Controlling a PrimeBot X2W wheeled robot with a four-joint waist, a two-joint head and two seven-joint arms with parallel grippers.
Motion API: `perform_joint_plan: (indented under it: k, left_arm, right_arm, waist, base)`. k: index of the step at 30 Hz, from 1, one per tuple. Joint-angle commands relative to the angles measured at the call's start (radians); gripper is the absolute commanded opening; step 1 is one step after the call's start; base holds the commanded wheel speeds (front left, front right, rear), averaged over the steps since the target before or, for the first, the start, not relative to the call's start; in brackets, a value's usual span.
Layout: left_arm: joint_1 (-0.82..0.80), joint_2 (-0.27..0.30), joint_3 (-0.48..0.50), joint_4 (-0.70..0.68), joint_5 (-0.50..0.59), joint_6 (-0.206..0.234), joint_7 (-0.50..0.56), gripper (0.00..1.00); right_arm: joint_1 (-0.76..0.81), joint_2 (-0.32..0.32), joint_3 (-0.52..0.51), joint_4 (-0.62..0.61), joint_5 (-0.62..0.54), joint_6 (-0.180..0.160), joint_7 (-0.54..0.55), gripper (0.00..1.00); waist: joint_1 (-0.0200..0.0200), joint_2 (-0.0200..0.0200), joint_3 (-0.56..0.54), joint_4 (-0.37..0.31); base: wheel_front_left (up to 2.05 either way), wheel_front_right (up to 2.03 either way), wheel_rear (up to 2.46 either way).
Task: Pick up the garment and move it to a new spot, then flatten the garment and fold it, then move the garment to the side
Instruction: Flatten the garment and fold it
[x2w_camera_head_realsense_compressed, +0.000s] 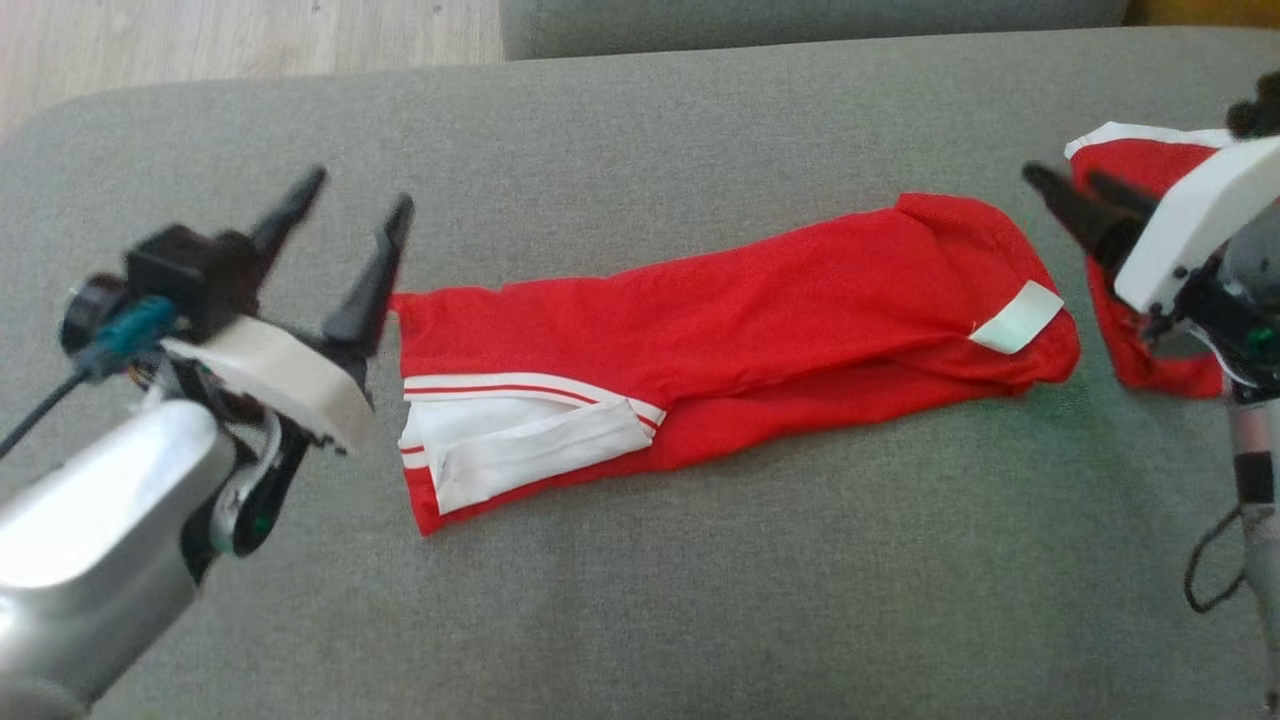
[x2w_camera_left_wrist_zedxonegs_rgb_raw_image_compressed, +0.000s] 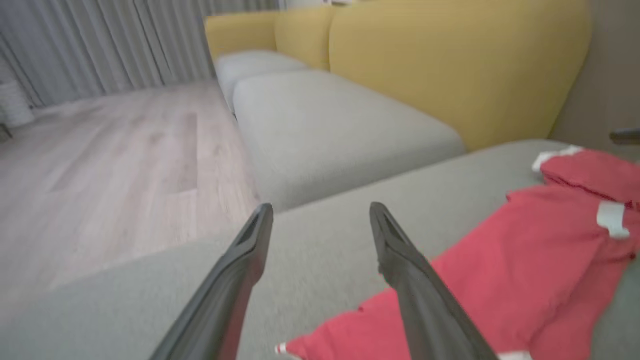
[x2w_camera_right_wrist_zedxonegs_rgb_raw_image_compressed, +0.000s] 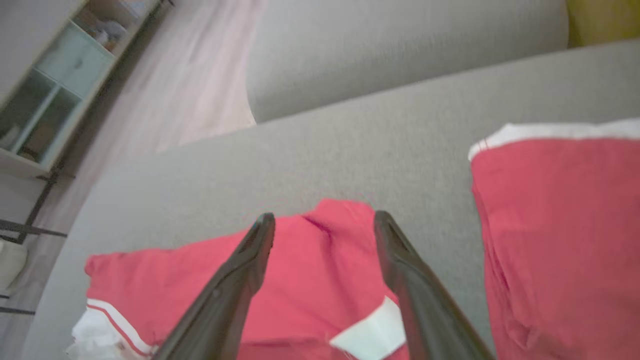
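**Sofa cushion.** The broad grey fabric sofa cushion (x2w_camera_head_realsense_compressed: 640, 600) carries everything. It is soft, so if I press down too hard, I may pinch upholstery together with cloth.

**Garment.** The long red knit garment with white trim (x2w_camera_head_realsense_compressed: 760, 300) lies across the middle of the cushion, doubled lengthwise into a narrow band. I judge it still to be folded shorter before the move to the side. A grip that takes only the top layer would peel the fold open. Lifting one end alone would let the rest drag and bunch.

**Second piece.** A second red cloth piece with a white edge (x2w_camera_head_realsense_compressed: 1135, 170) lies apart from the band, with bare grey between them. I cannot tell whether it belongs to the same garment. Its matching colour makes a wrong pick likely.

**End effectors.** My left end effector (x2w_camera_head_realsense_compressed: 360, 190) stands wide open and holds nothing. One fingertip is just beside the band's near corner, so a careless sweep could snag it. My right end effector (x2w_camera_head_realsense_compressed: 1062, 175) is also wide open and empty. It sits above the gap between the two red pieces, close to both.

**Striped hem.** The white hem with a thin red stripe (x2w_camera_head_realsense_compressed: 510, 440) is turned outward and loose, so it could flip over.

**Tab.** The small white label tab (x2w_camera_head_realsense_compressed: 1017, 317) sticks up and could catch a finger.
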Motion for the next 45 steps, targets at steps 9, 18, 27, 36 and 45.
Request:
perform_joint_plan:
  k: [9,18,27,36,45]
  left_arm:
    - [0.096,-0.060,0.294,-0.090,-0.031,0.161,-0.185,1.00]
    - [0.427,-0.326,0.632,-0.119,0.293,0.159,-0.187,1.00]
    - [0.606,-0.529,0.805,-0.010,0.545,0.016,-0.187,1.00]
    - [0.546,-0.608,0.889,0.039,0.657,-0.123,-0.187,1.00]
    - [0.522,-0.648,0.921,0.064,0.708,-0.185,-0.187,1.00]
  right_arm:
    - [0.049,0.149,-0.013,-0.219,-0.095,0.007,-0.401,1.00]
    - [0.275,0.269,0.038,-0.176,-0.223,0.007,-0.880,1.00]
    - [0.334,0.272,0.085,-0.062,-0.250,0.007,-1.020,1.00]
    - [0.248,0.272,-0.011,0.016,-0.387,0.007,-1.028,1.00]
    - [0.130,0.272,-0.178,0.263,-0.471,0.007,-0.993,1.00]
  waist:
    - [0.0000,0.0000,-0.025,0.001]
    - [0.0000,0.0000,-0.026,0.007]
    - [0.0000,0.0000,-0.010,0.009]
    - [0.0000,0.0000,0.053,0.029]
    - [0.0000,0.0000,0.096,0.054]
  base:
    - [0.00,0.00,0.00]
    - [0.00,0.00,0.00]
    - [0.00,0.00,0.00]
    - [0.00,0.00,0.00]
    - [0.00,0.00,0.00]
